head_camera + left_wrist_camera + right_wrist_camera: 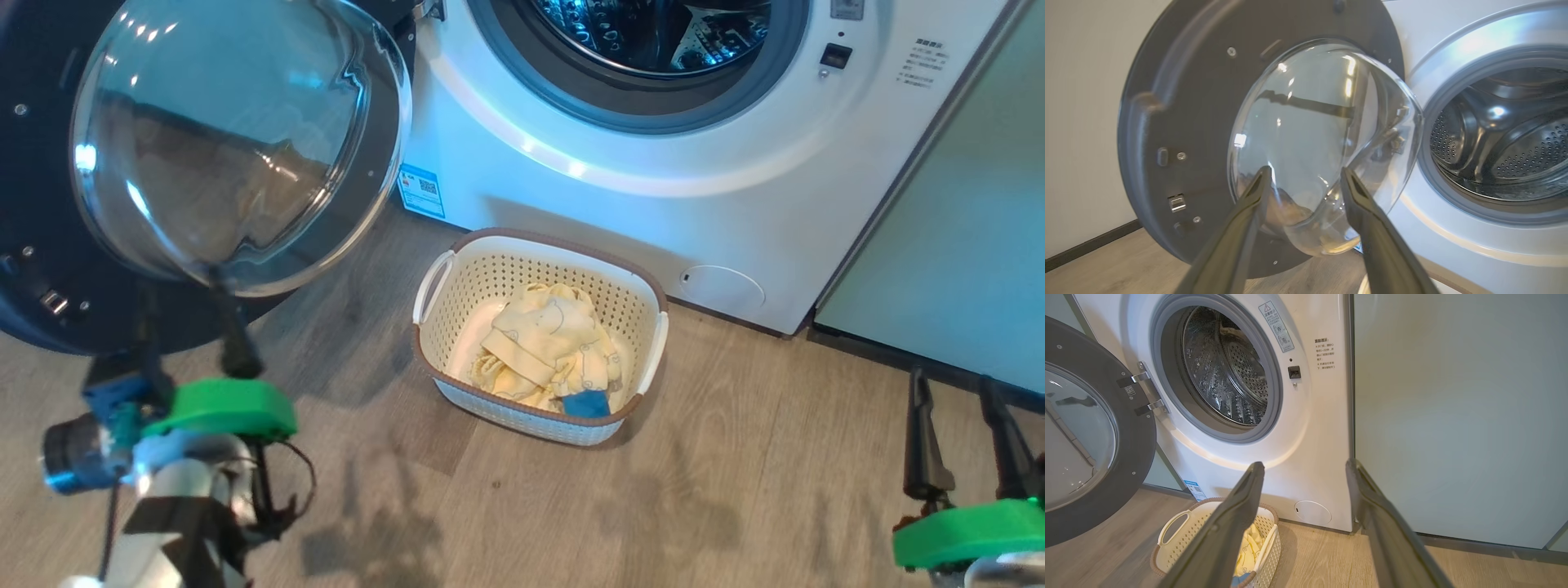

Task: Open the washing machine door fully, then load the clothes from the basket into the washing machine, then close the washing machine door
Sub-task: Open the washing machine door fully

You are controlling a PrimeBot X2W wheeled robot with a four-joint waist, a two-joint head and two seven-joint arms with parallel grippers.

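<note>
While hanging wide open off the left edge of the washing machine, lies straight ahead of the left gripper: washing machine door, inner face and bulging glass bowl turned toward the fingertips. Tips right at the bowl's lower curve; touching it or just short of it, cannot tell. Fingers spread apart, nothing clasped between them.

Right gripper low over the floor near the pale green cabinet, well apart from the door. Fingers likewise spread wide, holding nothing, touching nothing.

One door, one washing machine, one steel drum visible through the porthole. One basket on the floor just before the machine's lower front, between the two grippers, apart from both; two white handles on its short sides. Inside, one bundle of clothes, cream-yellow, with one blue piece at the basket's near edge.
</note>
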